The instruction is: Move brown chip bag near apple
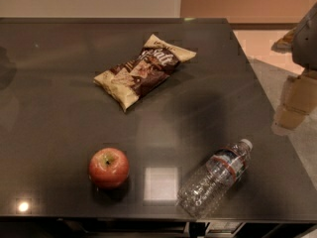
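Observation:
The brown chip bag (143, 69) lies flat on the dark table (59, 108), toward the back middle, with its long axis running diagonally. The red apple (109, 168) stands near the front edge, left of centre, stem dimple up, well apart from the bag. My gripper (293, 105) hangs at the right edge of the view, beyond the table's right side, with part of the grey arm (308, 33) above it. It is far from both the bag and the apple and touches nothing.
A clear plastic water bottle (215, 177) with a red-banded label lies on its side at the front right, cap pointing back right. The table's right edge runs diagonally past it. Floor and a wall show beyond the table.

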